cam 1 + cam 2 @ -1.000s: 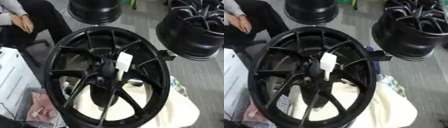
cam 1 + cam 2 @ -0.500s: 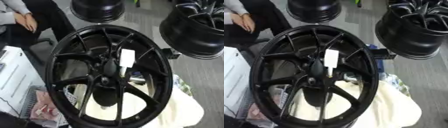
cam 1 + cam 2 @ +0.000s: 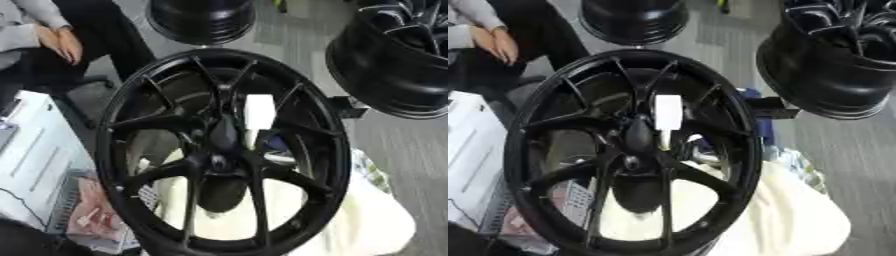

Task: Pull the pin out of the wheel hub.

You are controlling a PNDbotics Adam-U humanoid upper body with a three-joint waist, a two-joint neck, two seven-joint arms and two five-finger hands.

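A large black spoked wheel hub [image 3: 219, 150] stands tilted in the middle of both views, its rim [image 3: 114, 150] reaching almost to the bottom edge. A white rectangular piece [image 3: 668, 112] sits just above and right of the hub's centre boss [image 3: 636, 137], with a thin pale stem under it. Whether it is the pin I cannot tell. Neither of my hands shows in either view.
Another black wheel [image 3: 201, 20] stands at the back and a third [image 3: 394, 65] at the upper right. A cream cloth [image 3: 367, 215] lies under and right of the hub. A white box [image 3: 35, 150] and a pinkish packet [image 3: 87, 220] are at the left.
The whole picture has shifted only slightly. The wheel and the white piece keep their places relative to each other. No hand has come into view.
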